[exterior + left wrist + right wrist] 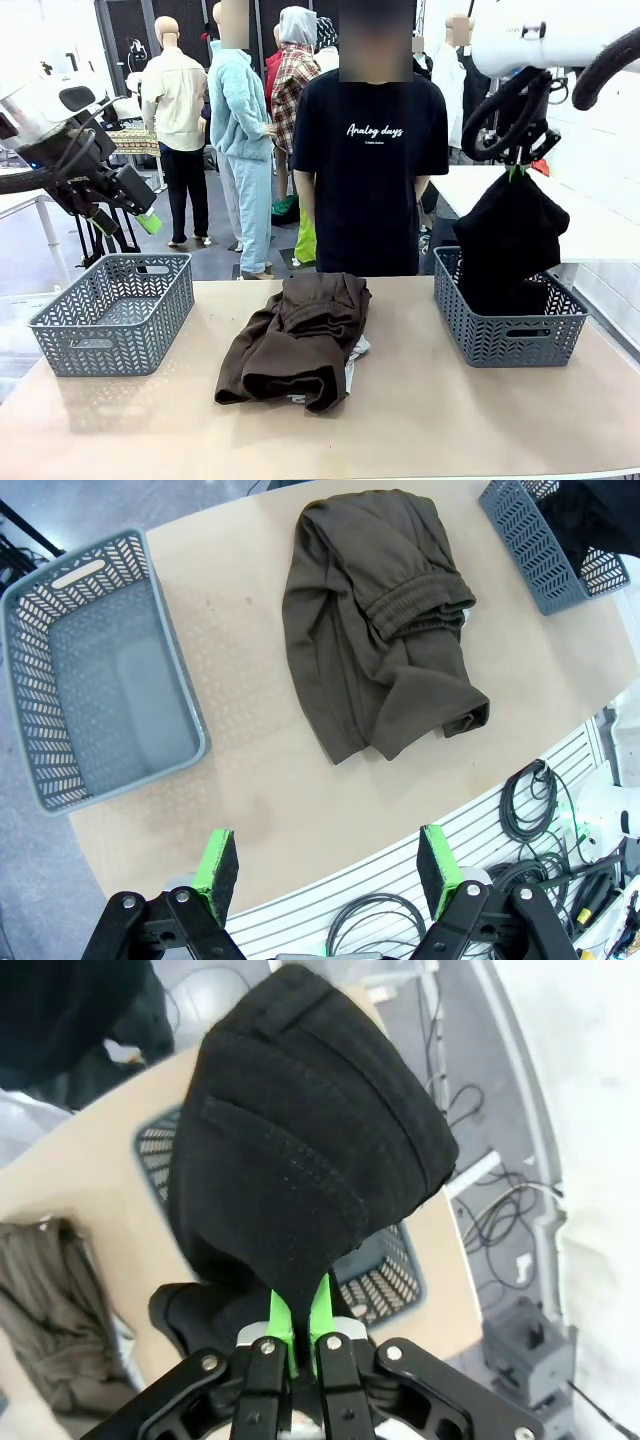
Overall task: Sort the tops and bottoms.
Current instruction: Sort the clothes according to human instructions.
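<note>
The dark brown bottoms lie crumpled in the middle of the table, elastic waistband showing. A pale bit of cloth peeks from under their right edge; I cannot tell if it is the grey T-shirt. My right gripper is shut on the plain black bottoms, which hang down into the right basket. My left gripper is open and holds nothing, raised above the table's left end near the left basket.
A person in a black T-shirt with white script stands at the far edge, hands down. The left basket holds nothing. Cables hang below the near table edge.
</note>
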Controlling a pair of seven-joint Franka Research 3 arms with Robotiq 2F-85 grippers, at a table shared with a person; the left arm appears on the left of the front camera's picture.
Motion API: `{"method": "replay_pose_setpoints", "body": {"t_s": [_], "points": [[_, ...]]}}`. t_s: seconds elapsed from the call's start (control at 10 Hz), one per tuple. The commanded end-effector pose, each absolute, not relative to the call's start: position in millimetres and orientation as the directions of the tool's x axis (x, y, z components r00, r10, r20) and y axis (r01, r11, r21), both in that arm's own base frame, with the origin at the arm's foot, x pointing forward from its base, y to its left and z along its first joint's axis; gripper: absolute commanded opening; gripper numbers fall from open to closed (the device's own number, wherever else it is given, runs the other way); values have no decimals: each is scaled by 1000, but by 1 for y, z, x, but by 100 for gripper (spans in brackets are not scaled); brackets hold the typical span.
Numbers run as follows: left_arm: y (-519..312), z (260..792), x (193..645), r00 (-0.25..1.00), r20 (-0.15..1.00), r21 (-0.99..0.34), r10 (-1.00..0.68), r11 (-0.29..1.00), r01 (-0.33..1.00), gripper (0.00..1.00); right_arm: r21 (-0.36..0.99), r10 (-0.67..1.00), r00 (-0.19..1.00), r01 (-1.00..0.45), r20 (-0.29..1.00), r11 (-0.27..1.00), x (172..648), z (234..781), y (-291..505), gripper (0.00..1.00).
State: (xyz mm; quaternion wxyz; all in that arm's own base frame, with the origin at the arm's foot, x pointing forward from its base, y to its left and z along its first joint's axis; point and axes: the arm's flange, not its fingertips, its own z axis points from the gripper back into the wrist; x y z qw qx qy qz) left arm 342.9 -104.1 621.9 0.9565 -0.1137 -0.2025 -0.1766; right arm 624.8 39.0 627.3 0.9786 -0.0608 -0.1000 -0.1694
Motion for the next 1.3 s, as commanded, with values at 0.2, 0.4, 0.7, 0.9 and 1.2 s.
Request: {"method": "replay_pose_setpoints", "body": {"t_s": [0.2,0.4,0.7,0.9,1.2], "points": [[-102,623,342,854,429,-146,-293,911,386,93,25,-279,960,278,31,960,674,579,21,0],[-102,623,342,854,429,-146,-293,911,386,93,74,-266,962,270,-63,960,669,543,20,0],[-102,623,342,854,429,-146,-293,911,386,93,185,-222,953,261,-208,948,670,486,10,0],[-102,623,342,854,429,-146,-293,911,386,93,177,-217,941,267,-259,947,673,470,7,0],[-102,623,342,854,429,-146,-293,911,386,93,73,-173,940,202,-293,977,676,463,13,0]]}}
